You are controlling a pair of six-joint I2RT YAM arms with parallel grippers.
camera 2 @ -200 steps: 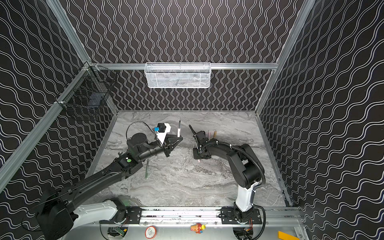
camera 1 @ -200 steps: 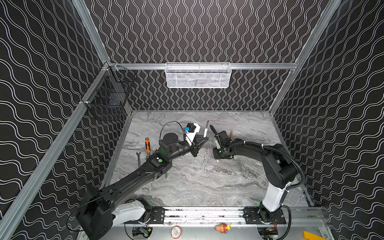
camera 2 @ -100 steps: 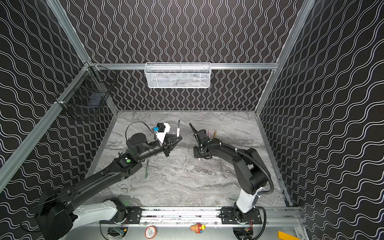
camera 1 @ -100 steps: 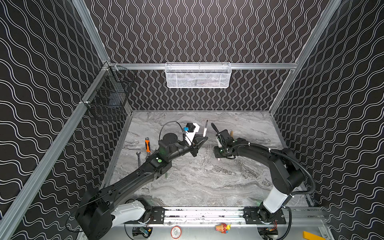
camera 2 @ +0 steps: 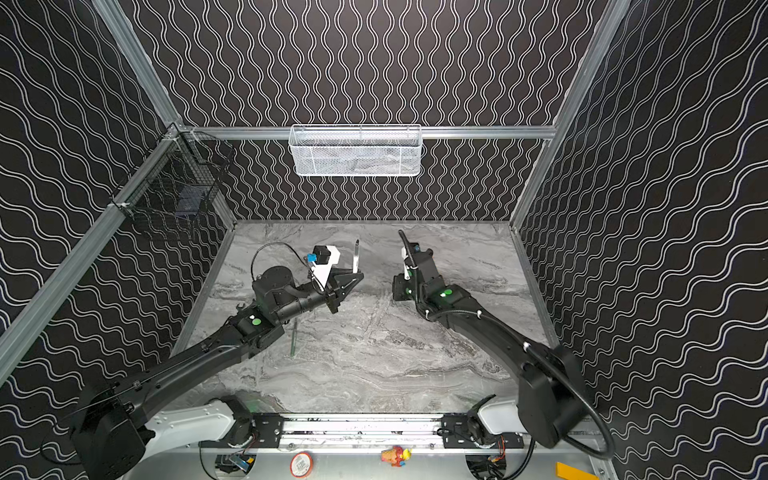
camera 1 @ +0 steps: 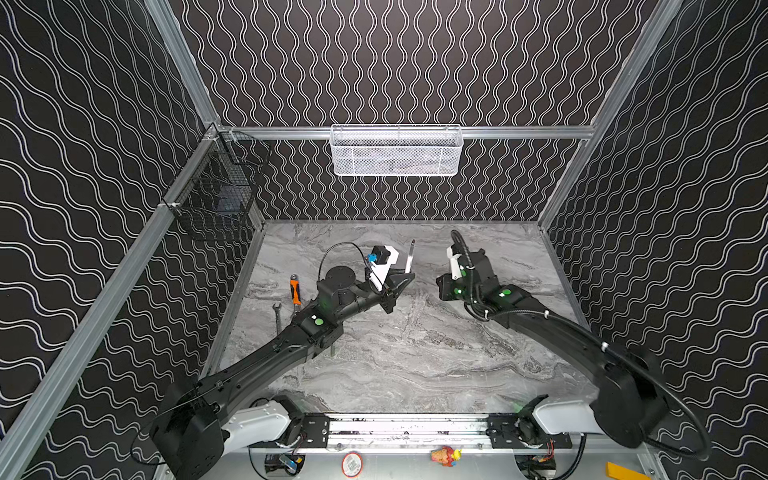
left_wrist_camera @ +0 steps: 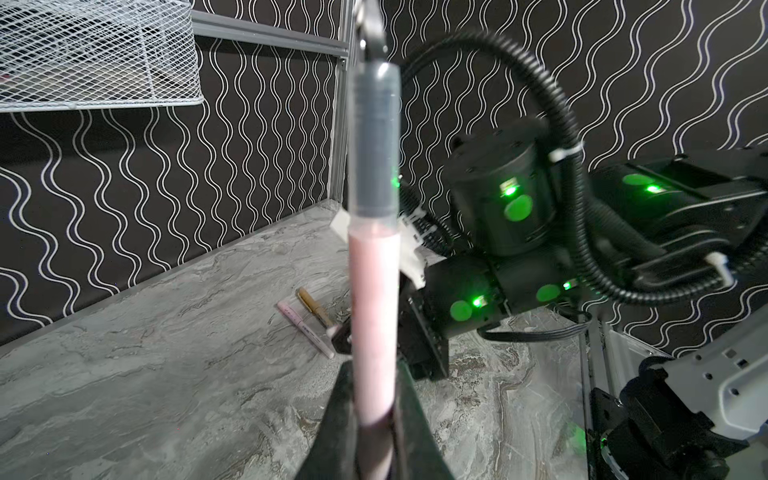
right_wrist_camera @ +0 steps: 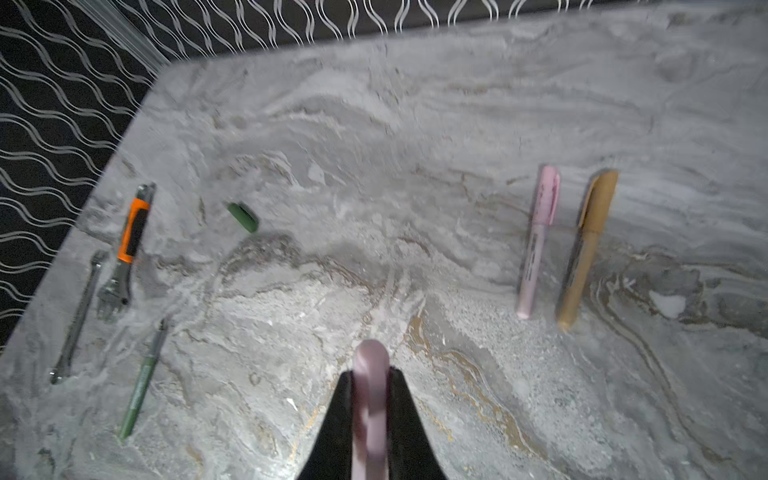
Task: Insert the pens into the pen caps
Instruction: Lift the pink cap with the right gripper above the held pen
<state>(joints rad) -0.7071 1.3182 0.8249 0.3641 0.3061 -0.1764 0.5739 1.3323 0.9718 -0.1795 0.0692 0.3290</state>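
L tool (camera 1: 406, 276) is clamped on the pale pink pen (camera 1: 410, 257), held upright over the tabletop (camera 1: 415, 374) w/ dark tip end up; both top views show this. In the left wrist view the pen fills the centre, blurred from being so close. Its lower end runs down btwn the fingers (left_wrist_camera: 336, 424) and is cut off at the frame edge, and the very tip is lost at the opposite edge.

R tool (right_wrist_camera: 371, 415) is closed on the pale pink cap (right_wrist_camera: 371, 386), seen only in the right wrist view. That whole view is smeared and the cap's rear end is cut off, so can't tell which end is open. In both top views R tool's tips are hidden under its own wrist + camera and the cap isn't visible. R tool sits right of the pen, w/ a clear gap btwn them.

On the tabletop:
- Capped pink pen (right_wrist_camera: 536, 241) and capped tan pen (right_wrist_camera: 586, 249) lie side by side, near-parallel, not touching. R arm covers them in the top views.
- Green cap (right_wrist_camera: 243, 217) lies alone, well apart from green pen (right_wrist_camera: 141, 386). L arm part-covers that pen in both top views.
- Orange-handled implement (camera 1: 295, 291) and wrench (camera 1: 277, 316) lie just beside each other near the left wall.

White mesh basket (camera 1: 395, 151) hangs on the back wall; contents too faint to make out.
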